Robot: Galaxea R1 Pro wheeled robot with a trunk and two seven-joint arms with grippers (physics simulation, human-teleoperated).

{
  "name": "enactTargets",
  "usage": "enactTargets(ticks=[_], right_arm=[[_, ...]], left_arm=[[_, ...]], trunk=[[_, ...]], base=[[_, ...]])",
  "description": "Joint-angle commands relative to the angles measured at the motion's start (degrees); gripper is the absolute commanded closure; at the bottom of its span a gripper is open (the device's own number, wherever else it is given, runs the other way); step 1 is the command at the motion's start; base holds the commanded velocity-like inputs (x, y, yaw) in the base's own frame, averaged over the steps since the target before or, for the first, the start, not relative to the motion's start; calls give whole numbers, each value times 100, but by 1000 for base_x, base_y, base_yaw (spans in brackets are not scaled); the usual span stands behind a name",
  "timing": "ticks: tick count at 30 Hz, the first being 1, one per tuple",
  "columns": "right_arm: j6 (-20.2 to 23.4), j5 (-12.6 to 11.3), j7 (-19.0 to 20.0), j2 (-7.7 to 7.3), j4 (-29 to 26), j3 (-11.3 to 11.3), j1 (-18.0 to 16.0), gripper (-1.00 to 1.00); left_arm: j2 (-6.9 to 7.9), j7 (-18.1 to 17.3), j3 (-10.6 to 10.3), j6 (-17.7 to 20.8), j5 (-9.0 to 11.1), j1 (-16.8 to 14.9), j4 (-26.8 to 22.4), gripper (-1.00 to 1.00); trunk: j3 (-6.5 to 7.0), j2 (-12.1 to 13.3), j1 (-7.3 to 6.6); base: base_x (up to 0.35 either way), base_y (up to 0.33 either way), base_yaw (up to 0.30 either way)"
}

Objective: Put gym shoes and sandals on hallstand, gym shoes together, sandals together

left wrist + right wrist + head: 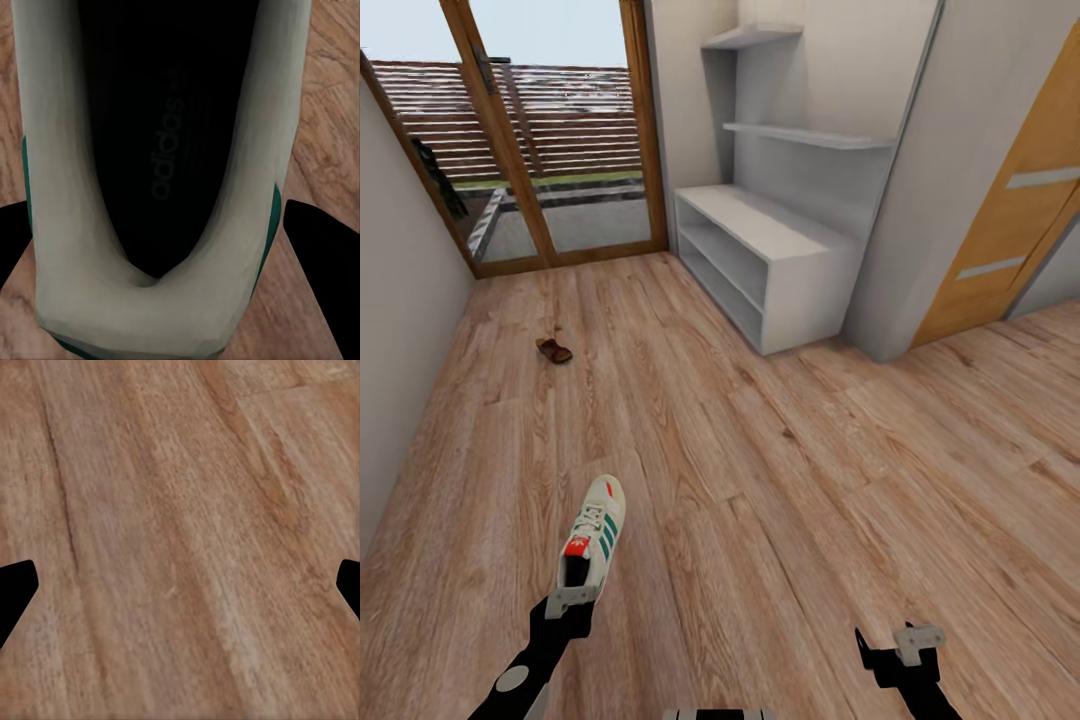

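Standing in the corridor: light brown wood-grain plank floor (780, 470) ran up to a wood-framed glass door (550, 130).
Left gripper (572, 600): low over the floor at the heel of a white lace-up sneaker with green side stripes and a red-orange tongue patch (594, 540).
Left fingers: the black tips (319, 247) sat either side of the heel of the sneaker (150, 187); whether they pressed on it I could not tell.
Sneaker: toe pointed away from the robot, toward the door; its dark inside showed in the left wrist view.
Right gripper (908, 640): above bare planks (180, 540), well apart from the sneaker.
Right fingers: spread wide, nothing between them (15, 592).
Brown leather strap sandal (554, 349): lay on the floor far ahead, near the left wall.
Pale grey-white hallstand with low bench, open tiers and stepped wall shelves (770, 250): stood against the right wall beside the door.
Orange-brown wooden door (1010, 220): further right.
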Motion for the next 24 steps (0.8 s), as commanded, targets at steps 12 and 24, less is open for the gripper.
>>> enactTargets(ticks=[12, 24], right_arm=[[-19, 34, 27, 18, 125, -20, 0, -100], [-19, 34, 29, 24, 165, -19, -5, -100]], left_arm=[[-17, -25, 22, -18, -7, -2, -1, 100], [-19, -62, 22, -18, 36, -2, 0, 100]], trunk=[[105, -1, -1], [148, -1, -1]], base=[[0, 0, 0], [228, 0, 0]])
